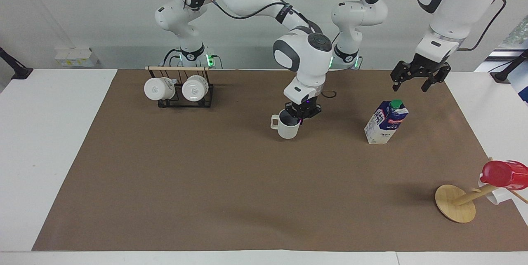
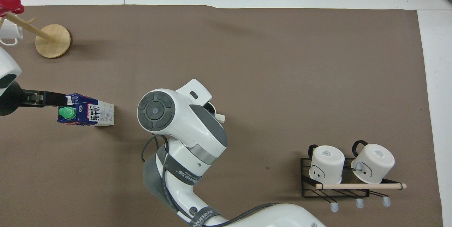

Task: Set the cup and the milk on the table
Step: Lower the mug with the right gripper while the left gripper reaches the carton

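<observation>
The cup (image 1: 287,127), cream-white with a grey-blue inside, hangs upright from my right gripper (image 1: 303,113), which is shut on its rim. The cup is low over the brown paper (image 1: 247,195) on the table (image 1: 53,133); I cannot tell if it touches. In the overhead view my right arm hides most of the cup, and only its handle (image 2: 219,117) shows. The milk (image 1: 386,121) stands on the paper toward the left arm's end, and it also shows in the overhead view (image 2: 86,114). My left gripper (image 1: 416,79) is open in the air, just above the milk's green cap.
A black rack with two white mugs (image 1: 177,88) stands near the robots toward the right arm's end. A wooden mug tree (image 1: 456,203) with a red cup (image 1: 505,174) and a white mug stands far from the robots at the left arm's end.
</observation>
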`<action>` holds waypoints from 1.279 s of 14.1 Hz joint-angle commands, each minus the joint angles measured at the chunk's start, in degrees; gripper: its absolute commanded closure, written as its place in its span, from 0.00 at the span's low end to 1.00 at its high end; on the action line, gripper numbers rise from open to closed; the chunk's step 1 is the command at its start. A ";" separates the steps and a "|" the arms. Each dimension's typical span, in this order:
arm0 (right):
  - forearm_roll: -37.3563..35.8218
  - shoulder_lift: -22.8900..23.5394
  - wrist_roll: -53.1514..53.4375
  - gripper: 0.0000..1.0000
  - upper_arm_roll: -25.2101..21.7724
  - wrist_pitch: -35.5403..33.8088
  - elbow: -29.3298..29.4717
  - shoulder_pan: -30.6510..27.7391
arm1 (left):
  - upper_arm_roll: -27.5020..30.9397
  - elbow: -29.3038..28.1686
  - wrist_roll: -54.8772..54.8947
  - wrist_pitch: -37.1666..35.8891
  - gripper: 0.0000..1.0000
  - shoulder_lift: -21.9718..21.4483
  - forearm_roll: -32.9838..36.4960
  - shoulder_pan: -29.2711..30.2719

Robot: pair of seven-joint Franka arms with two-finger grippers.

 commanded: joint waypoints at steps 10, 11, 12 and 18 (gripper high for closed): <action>-0.52 -0.83 4.17 0.62 -0.52 2.63 -2.01 0.24 | 0.03 -11.64 4.61 13.78 0.00 -0.89 0.52 0.92; 0.09 -2.58 5.06 0.56 -0.70 2.46 -2.01 -0.29 | 0.03 -11.81 4.61 14.39 0.00 -0.45 0.52 0.92; 0.18 -4.34 5.07 0.49 -0.96 1.85 -2.10 -0.99 | 0.03 -12.34 4.61 15.27 0.00 -0.10 0.52 0.92; 0.10 -21.28 4.10 0.04 -0.88 -1.49 -11.91 -10.82 | 0.03 -17.26 4.87 21.61 0.09 0.34 0.96 0.57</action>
